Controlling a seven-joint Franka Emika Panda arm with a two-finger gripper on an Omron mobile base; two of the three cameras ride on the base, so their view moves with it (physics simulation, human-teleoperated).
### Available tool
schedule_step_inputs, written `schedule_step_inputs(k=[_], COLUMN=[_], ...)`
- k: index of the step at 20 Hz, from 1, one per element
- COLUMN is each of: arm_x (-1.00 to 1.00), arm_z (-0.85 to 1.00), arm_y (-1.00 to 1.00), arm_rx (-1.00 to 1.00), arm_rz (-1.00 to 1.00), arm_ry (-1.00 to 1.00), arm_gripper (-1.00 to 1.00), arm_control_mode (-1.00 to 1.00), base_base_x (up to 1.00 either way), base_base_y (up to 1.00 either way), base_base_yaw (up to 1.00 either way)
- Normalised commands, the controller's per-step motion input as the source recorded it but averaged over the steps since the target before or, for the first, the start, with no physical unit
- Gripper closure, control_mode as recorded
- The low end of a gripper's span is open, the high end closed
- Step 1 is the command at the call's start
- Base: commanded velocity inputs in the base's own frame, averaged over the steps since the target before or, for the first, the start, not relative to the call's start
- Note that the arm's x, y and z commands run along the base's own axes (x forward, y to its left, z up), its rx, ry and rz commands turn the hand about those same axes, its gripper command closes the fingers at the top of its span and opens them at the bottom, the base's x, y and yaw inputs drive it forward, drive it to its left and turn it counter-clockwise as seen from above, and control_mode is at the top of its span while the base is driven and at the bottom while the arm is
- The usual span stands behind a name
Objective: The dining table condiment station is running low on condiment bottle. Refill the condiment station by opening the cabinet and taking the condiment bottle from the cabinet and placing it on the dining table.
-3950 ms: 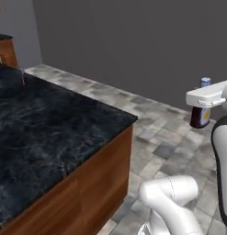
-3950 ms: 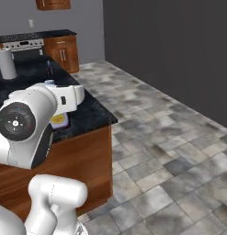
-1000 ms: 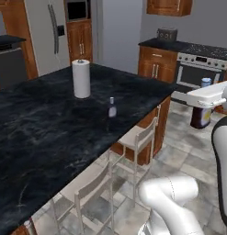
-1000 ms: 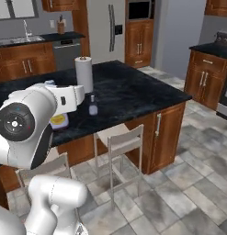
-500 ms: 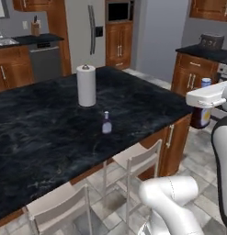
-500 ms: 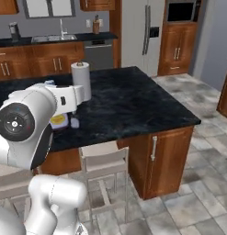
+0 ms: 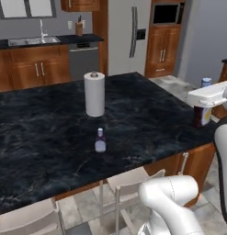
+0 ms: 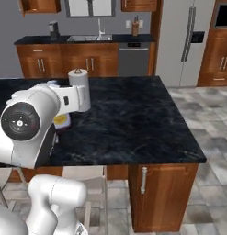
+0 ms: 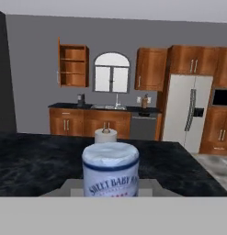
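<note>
Gripper (image 7: 203,108) clamps my condiment bottle (image 7: 202,112) at the dining table's (image 7: 147,114) right edge; lowering it from here risks clipping that edge, or tipping it off.

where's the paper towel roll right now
The paper towel roll stands upright on the dining table, toward its far side in the left base view, just beyond the small condiment station bottle.

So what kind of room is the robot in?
A home kitchen, it looks like. There's a tall steel fridge, a sink under a window on the back counter, and a big black marble dining table with a paper-towel roll standing on it.
</note>
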Motion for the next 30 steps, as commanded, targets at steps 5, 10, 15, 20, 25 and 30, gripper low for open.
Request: schedule_step_inputs(k=[5, 10, 15, 20, 25, 30], arm_x=[0.00, 0.00, 0.00, 0.19, 0.12, 0.29], arm_z=[0.00, 0.00, 0.00, -0.03, -0.09, -0.48], arm_y=[0.00, 0.00, 0.00, 0.02, 0.00, 0.02], arm_rx=[0.00, 0.00, 0.00, 0.00, 0.00, 0.00], arm_rz=[0.00, 0.00, 0.00, 0.00, 0.00, 0.17], arm_ry=[0.00, 0.00, 0.00, 0.00, 0.00, 0.00], arm_gripper=[1.00, 1.00, 1.00, 1.00, 1.00, 1.00], arm_control_mode=[1.00, 1.00, 1.00, -1.00, -1.00, -1.00], base_base_x=[0.82, 0.61, 0.49, 0.18, 0.00, 0.00], base_base_y=[0.00, 0.03, 0.09, 0.10, 0.00, 0.00], base_base_yaw=[0.39, 0.38, 0.36, 0.05, 0.00, 0.00])
